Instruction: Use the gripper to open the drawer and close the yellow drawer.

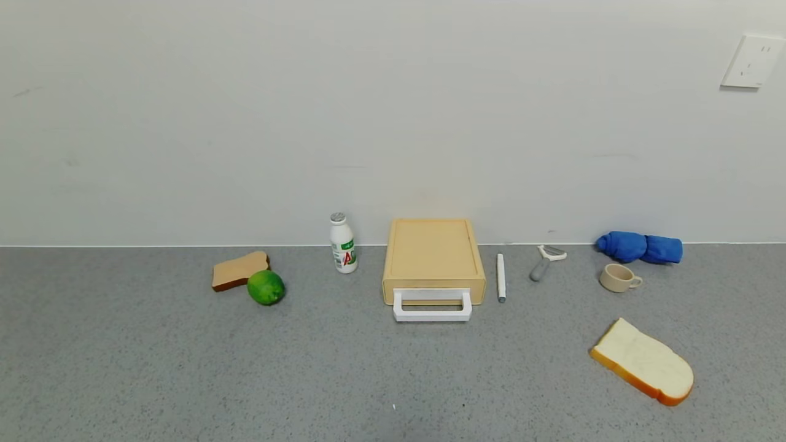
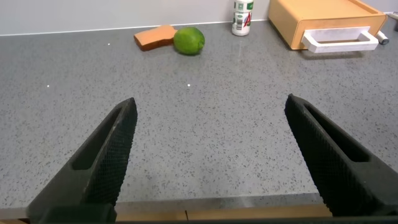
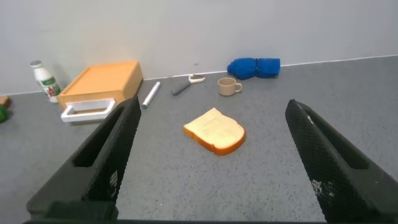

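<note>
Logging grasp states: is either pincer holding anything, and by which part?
Nothing is held. The left pincer and right pincer are both open over bare counter, away from the drawer.

matt yellow plastic drawer (image 1: 433, 258), glossy white handle (image 1: 432, 306), speckled grey stone-like counter (image 1: 153, 368)

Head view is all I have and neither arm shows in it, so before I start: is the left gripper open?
Observer: Yes, the left gripper is open, its fingers spread wide over bare counter.
Operator: And the right one?
Observer: The right gripper is open too, holding nothing.
Operator: What lies ahead of it?
Observer: The white bread slice, with the yellow drawer farther off.
</note>
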